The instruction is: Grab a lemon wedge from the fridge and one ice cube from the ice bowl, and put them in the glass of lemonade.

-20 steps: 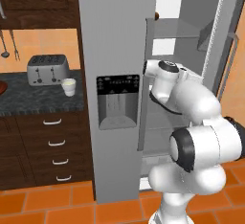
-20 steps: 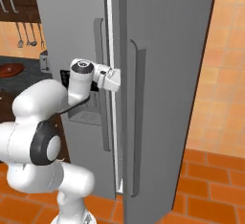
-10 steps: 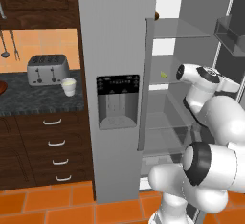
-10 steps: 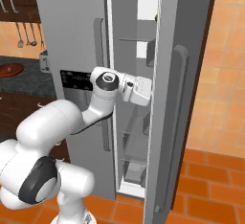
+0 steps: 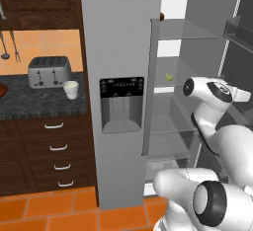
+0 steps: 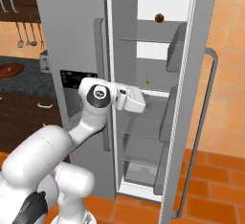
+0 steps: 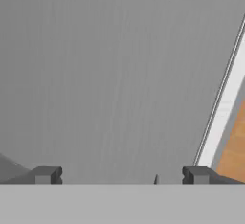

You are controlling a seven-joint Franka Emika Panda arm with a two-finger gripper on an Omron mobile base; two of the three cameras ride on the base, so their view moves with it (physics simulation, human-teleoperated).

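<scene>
My hand (image 7: 119, 175) gapes wide, holding nothing, in front of the open fridge (image 5: 118, 52); wedge (image 5: 169, 77) on a shelf.

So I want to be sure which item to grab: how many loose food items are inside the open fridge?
2: a lemon wedge on a middle shelf and a small brown ball on the top shelf. Others may be hidden.

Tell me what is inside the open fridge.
Inside the fridge, the lemon wedge lies on a middle glass shelf, and a small brown ball sits on a higher shelf. The arm hides part of the lower shelves; the bins' contents cannot be seen.
</scene>
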